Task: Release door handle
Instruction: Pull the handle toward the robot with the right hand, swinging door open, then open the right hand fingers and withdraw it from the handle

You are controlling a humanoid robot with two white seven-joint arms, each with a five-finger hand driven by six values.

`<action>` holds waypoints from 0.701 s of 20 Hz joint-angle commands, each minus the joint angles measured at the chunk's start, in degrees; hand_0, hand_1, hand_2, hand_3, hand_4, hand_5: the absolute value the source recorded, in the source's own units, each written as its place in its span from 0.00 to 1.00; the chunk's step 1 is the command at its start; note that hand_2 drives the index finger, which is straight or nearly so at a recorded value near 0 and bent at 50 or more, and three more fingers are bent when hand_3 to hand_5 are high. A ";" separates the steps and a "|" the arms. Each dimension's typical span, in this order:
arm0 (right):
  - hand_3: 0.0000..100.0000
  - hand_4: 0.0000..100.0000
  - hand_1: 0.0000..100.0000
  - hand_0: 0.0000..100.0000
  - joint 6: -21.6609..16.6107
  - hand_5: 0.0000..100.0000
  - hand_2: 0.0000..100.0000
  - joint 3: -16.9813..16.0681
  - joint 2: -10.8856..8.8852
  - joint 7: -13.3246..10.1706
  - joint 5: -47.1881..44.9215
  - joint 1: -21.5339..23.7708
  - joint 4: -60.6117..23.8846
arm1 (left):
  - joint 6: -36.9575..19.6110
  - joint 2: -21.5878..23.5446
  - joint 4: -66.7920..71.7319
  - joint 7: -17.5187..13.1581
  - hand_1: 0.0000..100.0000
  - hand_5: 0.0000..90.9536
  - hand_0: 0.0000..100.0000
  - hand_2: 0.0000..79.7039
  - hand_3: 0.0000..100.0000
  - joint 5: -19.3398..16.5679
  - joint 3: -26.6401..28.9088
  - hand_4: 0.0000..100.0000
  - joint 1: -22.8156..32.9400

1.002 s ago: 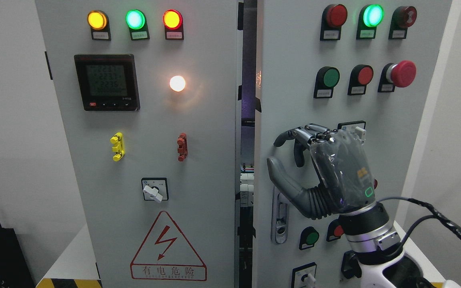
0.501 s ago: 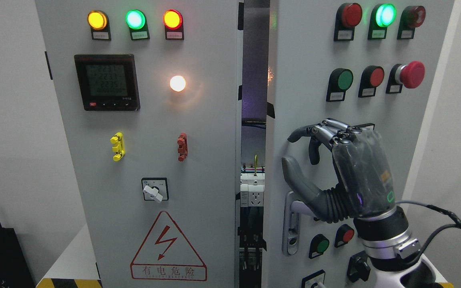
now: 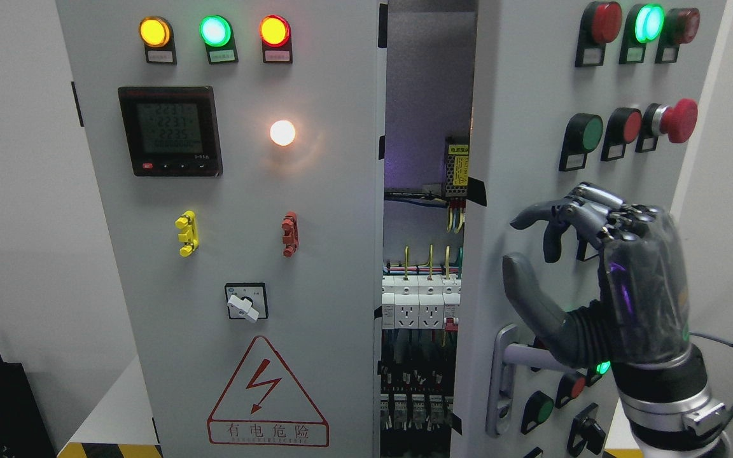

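A: Right hand (image 3: 570, 280), grey articulated fingers with a clear-shelled back, hovers in front of the pale grey cabinet door (image 3: 519, 159) on the right. Fingers apart and loosely arched, thumb up. Nothing clamped.

B: And the silver lever door handle (image 3: 511, 356)?

A: Low on that door, near its free edge, just below the thumb. The heel of the hand overlaps the lever's inner end, so contact there cannot be ruled out. No finger wraps it.

B: So the letting-go looks mostly done?

A: That is the judgement. The door stands ajar, showing white breakers and sockets (image 3: 420, 305) and wiring in the gap. What is left is drawing the hand clear of the panel.

B: Anything in its way?

A: The red mushroom stop button (image 3: 675, 119) sticks out above, with green and red push buttons (image 3: 602, 133) beside it; more small buttons sit close under the wrist, and a black cable (image 3: 732, 348) trails from the forearm. The left cabinet, with its digital meter (image 3: 170, 131) and lightning warning triangle (image 3: 267, 393), is well apart. Left arm not visible.
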 commanded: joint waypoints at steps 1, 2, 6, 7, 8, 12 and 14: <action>0.93 0.81 0.25 0.53 -4.09 0.90 0.54 -16.76 2.91 0.56 0.09 4.25 -0.96 | -0.01 0.00 -1.76 0.05 0.39 0.00 0.12 0.00 0.00 -0.04 -0.03 0.00 0.00; 0.93 0.81 0.25 0.53 -5.50 0.90 0.54 -18.78 3.17 0.64 0.09 5.04 -0.96 | -0.01 0.00 -1.76 0.05 0.39 0.00 0.12 0.00 0.00 -0.04 -0.03 0.00 0.00; 0.93 0.81 0.25 0.53 -9.90 0.90 0.55 -27.04 3.70 0.82 0.01 9.08 -0.70 | -0.01 0.00 -1.76 0.05 0.39 0.00 0.12 0.00 0.00 -0.04 -0.03 0.00 0.00; 0.94 0.81 0.25 0.53 -10.08 0.90 0.55 -29.32 3.70 1.08 -0.17 10.22 -0.61 | -0.01 0.00 -1.76 0.05 0.39 0.00 0.12 0.00 0.00 0.05 -0.03 0.00 0.00; 0.94 0.82 0.25 0.53 -10.17 0.90 0.55 -31.43 3.78 1.61 -0.43 11.36 -0.35 | -0.01 0.00 -1.76 0.05 0.39 0.00 0.12 0.00 0.00 -0.04 0.06 0.00 0.00; 0.95 0.82 0.26 0.53 -10.17 0.90 0.56 -39.08 4.48 2.23 -0.87 15.06 2.37 | -0.01 0.00 -1.76 0.05 0.39 0.00 0.12 0.00 0.00 -0.04 0.06 0.00 0.00; 0.94 0.82 0.26 0.53 -10.08 0.90 0.56 -43.73 5.80 2.40 -0.87 17.69 5.44 | -0.01 0.00 -1.76 0.05 0.39 0.00 0.12 0.00 0.00 0.05 -0.03 0.00 0.00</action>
